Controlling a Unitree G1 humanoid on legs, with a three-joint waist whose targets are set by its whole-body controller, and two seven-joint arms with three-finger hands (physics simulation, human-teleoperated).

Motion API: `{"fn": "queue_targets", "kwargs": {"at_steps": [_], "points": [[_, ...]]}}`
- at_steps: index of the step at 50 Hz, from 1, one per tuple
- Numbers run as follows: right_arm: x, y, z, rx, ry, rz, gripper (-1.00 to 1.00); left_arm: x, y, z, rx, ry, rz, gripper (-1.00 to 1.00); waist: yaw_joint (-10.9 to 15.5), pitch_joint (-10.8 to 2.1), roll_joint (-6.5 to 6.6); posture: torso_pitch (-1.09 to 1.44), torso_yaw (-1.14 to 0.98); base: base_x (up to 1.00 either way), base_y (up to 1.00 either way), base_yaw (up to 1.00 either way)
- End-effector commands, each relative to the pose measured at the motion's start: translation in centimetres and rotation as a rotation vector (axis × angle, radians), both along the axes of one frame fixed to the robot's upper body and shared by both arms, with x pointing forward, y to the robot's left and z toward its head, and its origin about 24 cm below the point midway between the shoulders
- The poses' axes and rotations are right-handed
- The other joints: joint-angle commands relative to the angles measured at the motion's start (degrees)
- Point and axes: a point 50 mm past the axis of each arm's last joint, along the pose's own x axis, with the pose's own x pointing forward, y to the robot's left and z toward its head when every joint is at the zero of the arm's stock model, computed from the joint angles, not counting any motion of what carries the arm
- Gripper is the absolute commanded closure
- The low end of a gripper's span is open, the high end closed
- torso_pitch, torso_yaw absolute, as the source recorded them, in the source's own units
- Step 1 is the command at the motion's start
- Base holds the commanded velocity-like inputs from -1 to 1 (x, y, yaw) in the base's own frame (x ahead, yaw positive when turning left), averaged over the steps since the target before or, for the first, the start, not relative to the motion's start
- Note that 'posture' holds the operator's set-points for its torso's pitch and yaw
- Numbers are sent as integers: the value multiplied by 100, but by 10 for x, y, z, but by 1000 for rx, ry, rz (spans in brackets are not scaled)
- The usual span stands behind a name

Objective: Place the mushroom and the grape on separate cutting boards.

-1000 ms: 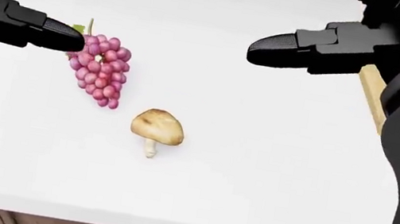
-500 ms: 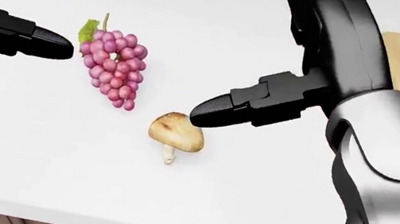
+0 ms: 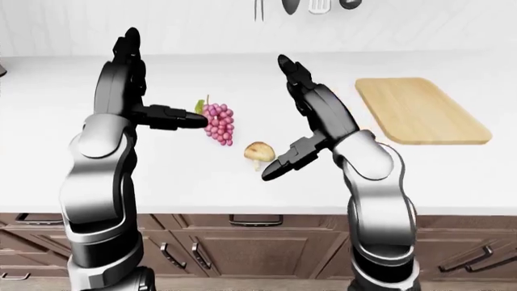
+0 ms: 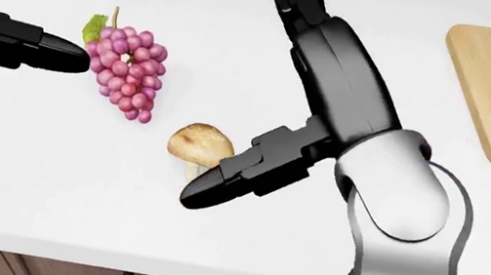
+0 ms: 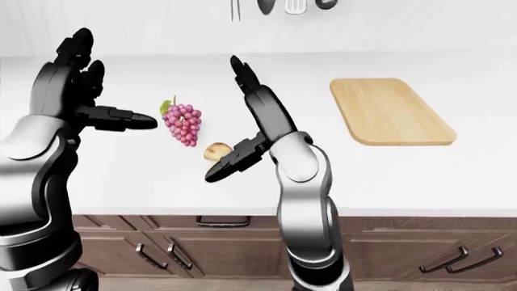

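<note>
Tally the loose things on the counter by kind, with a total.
Grape bunch: 1
Mushroom: 1
Wooden cutting board: 1
Total: 3

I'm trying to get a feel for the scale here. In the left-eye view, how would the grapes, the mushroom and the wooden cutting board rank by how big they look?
1. Cutting board, by far the largest.
2. Grapes.
3. Mushroom, smallest, though the right hand partly covers it.
</note>
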Motion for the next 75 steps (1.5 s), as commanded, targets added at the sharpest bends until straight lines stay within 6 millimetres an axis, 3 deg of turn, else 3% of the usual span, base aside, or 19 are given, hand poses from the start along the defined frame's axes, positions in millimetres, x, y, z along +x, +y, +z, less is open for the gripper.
{"fn": "queue_targets", "kwargs": {"at_steps": [1,9,27,33,34,46,62,75], "points": [[-2,4,14,-7,-98,7,-100,-6,0,18,17,-90,4,-100,-3,-142,26,0,0,0,0,0],[18,14,2,-35,-84,12,-100,-7,3,18,15,-90,8,-100,-8,-168,57,0,0,0,0,0],[26,14,-24,-111,-50,5,-100,-6,3,19,15,-91,13,-100,-3,-198,47,0,0,0,0,0],[24,17,-29,-116,-47,22,-85,-5,3,17,14,-90,15,-100,-1,-201,54,0,0,0,0,0],[23,18,-29,-115,-46,25,-69,-6,3,17,13,-90,16,-100,-2,-202,53,0,0,0,0,0],[22,22,-38,-129,-32,48,-33,-8,6,17,13,-90,19,-100,-10,-202,59,0,0,0,0,0],[21,23,-40,-142,-26,63,0,-9,7,22,17,-98,26,-100,-14,-189,64,0,0,0,0,0],[16,26,-39,-169,-34,81,11,-12,9,21,14,-101,31,-100,-13,-187,68,0,0,0,0,0]]}}
